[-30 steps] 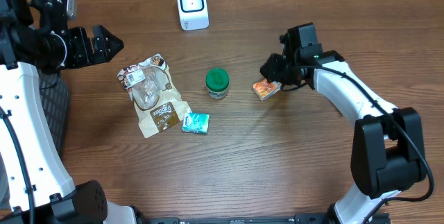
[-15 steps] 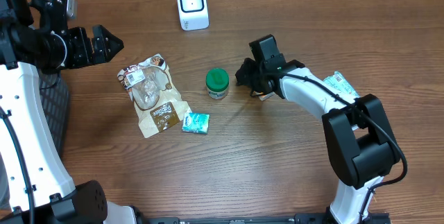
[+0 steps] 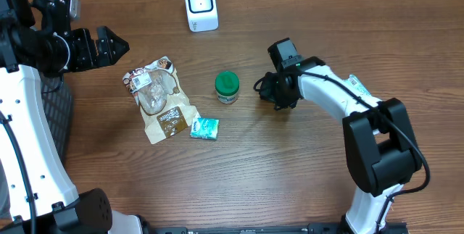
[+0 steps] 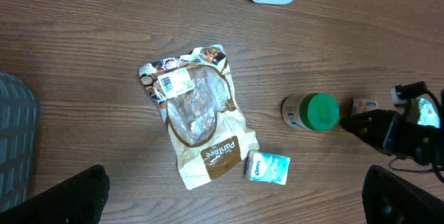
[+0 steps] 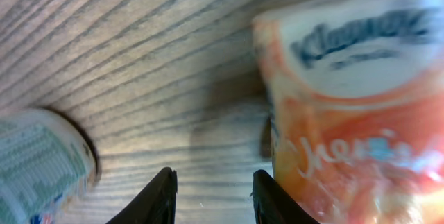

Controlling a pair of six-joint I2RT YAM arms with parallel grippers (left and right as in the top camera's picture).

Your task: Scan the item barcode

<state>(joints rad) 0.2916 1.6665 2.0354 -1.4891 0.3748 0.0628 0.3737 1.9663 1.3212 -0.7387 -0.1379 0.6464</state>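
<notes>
An orange Kleenex tissue pack [image 5: 347, 113] lies on the wood, just outside the right finger of my right gripper [image 5: 211, 182]. The jaws stand a little apart, with only bare table between them. In the overhead view the right gripper [image 3: 274, 93] covers most of the pack, a short way right of a green-lidded jar [image 3: 227, 87]. The left wrist view shows the pack's pale end [image 4: 362, 104] beside the jar [image 4: 312, 112]. A white scanner [image 3: 201, 6] stands at the back centre. My left gripper [image 3: 119, 46] hangs wide open at the far left, holding nothing.
A brown snack bag [image 3: 159, 100] and a teal tissue pack [image 3: 204, 127] lie left of centre. The jar's label [image 5: 41, 161] fills the left edge of the right wrist view. A grey basket [image 3: 58, 111] sits at the table's left edge.
My right gripper has swung left toward the jar, then settled low over the orange pack. The left arm has not moved.
</notes>
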